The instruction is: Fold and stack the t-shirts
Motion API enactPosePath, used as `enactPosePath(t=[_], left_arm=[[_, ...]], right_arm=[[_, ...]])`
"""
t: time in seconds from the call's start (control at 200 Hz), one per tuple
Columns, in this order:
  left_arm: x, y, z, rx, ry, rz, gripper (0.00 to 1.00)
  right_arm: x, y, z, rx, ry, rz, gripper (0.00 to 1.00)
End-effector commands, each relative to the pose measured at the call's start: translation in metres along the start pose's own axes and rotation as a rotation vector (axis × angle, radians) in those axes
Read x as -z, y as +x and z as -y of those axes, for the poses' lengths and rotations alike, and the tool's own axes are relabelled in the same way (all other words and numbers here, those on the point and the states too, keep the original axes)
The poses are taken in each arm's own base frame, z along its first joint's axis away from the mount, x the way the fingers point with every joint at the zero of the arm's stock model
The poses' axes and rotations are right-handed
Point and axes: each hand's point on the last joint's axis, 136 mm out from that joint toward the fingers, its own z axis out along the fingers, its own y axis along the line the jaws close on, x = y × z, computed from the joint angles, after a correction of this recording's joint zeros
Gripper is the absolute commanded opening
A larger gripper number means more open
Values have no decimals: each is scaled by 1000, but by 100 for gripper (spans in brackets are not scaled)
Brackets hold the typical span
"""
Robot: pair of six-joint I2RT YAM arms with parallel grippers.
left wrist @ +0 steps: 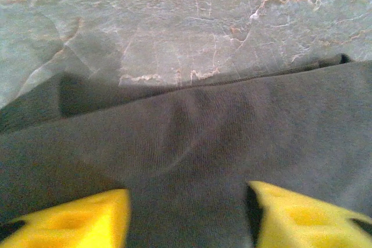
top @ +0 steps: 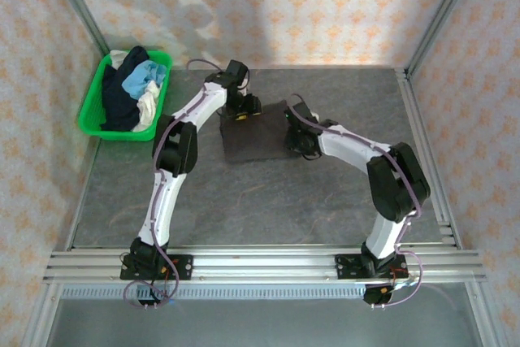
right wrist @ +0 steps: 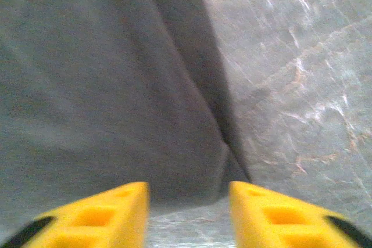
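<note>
A dark brown-grey t-shirt (top: 258, 134) lies folded into a flat rectangle at the middle of the table. My left gripper (top: 242, 111) hovers over its far left edge. In the left wrist view that gripper (left wrist: 189, 219) is open, with the shirt's cloth (left wrist: 232, 132) spread under its yellow fingers (left wrist: 87, 219) and nothing pinched. My right gripper (top: 297, 140) sits at the shirt's right edge. It (right wrist: 189, 213) is open too, bare table showing between its fingers (right wrist: 273, 213) and the shirt's corner (right wrist: 116, 97) just ahead. Navy (top: 120, 103), light blue (top: 140, 79) and cream (top: 148, 108) t-shirts lie heaped in the basket.
The green plastic basket (top: 91, 105) stands at the far left corner of the grey marble table (top: 244, 201). Patterned walls with metal posts close in the back and sides. A metal rail (top: 268, 264) runs along the near edge by the arm bases.
</note>
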Motion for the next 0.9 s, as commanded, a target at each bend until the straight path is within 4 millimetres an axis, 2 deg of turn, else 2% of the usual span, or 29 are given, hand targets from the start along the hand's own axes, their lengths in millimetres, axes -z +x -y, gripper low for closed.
enactPosePath(t=[0.0, 0.115, 0.19, 0.24, 0.26, 0.31, 0.405, 0.535, 0.636, 0.711, 0.896], left_arm=[[83, -19, 20, -47, -10, 123, 73], [134, -22, 9, -31, -28, 203, 86], [166, -19, -10, 14, -26, 257, 92], [183, -14, -27, 50, -31, 286, 95], [199, -12, -29, 57, -26, 316, 96], [213, -2, -47, 87, -48, 338, 97], [231, 20, -76, 123, -98, 364, 100], [242, 48, -99, 138, -150, 363, 100], [246, 64, -111, 136, -184, 353, 100], [250, 72, -119, 139, -212, 352, 100], [258, 75, -124, 145, -227, 372, 100]], right_arm=[[5, -19, -34, 59, -38, 48, 53], [-12, -12, -68, 148, -32, 28, 62], [-27, 0, -84, 198, -13, 1, 66], [-38, 9, -88, 227, 23, -23, 66], [-42, 12, -87, 236, 45, -30, 66], [-51, 16, -81, 245, 103, -47, 66], [-64, 17, -57, 253, 236, -68, 66], [-67, 2, -13, 228, 371, -78, 66], [-65, -19, 25, 223, 446, -89, 67], [-63, -39, 61, 219, 524, -97, 68], [-76, -83, 136, 228, 571, -213, 70]])
